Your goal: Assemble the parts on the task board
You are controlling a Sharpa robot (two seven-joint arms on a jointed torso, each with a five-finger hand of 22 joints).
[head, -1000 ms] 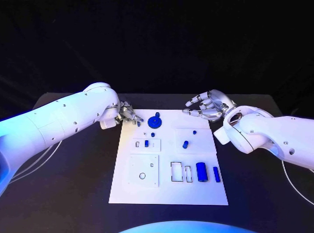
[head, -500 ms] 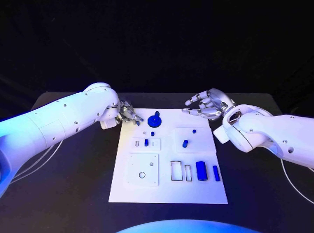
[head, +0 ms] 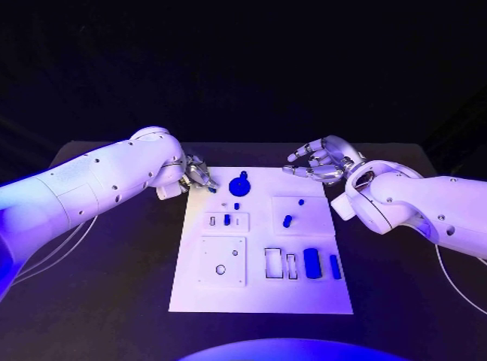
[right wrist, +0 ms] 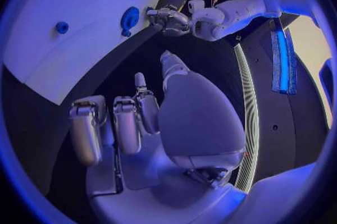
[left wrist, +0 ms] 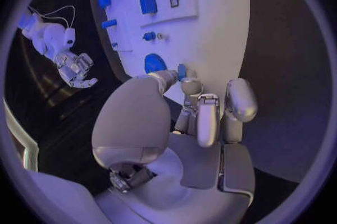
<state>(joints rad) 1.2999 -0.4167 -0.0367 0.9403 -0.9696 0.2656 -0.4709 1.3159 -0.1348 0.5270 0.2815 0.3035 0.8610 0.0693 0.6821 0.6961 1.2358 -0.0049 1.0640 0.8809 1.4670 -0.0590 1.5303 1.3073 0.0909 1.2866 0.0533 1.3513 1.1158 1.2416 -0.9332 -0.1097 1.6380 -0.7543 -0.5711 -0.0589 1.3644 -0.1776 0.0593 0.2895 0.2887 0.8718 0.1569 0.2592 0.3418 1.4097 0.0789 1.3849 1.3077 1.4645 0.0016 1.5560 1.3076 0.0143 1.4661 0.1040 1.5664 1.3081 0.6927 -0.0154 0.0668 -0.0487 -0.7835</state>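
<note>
The left hand (left wrist: 184,101) pinches a small blue part (left wrist: 182,71) over the task board (head: 260,297) at its 11 o'clock corner, beside the round blue part (head: 240,184), so I think it must next press it in, while the right hand (head: 319,162) waits with fingers apart.

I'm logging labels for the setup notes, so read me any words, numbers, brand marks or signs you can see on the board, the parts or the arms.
None: no text can be read on the task board, the blue parts, the left hand or the right hand.
</note>
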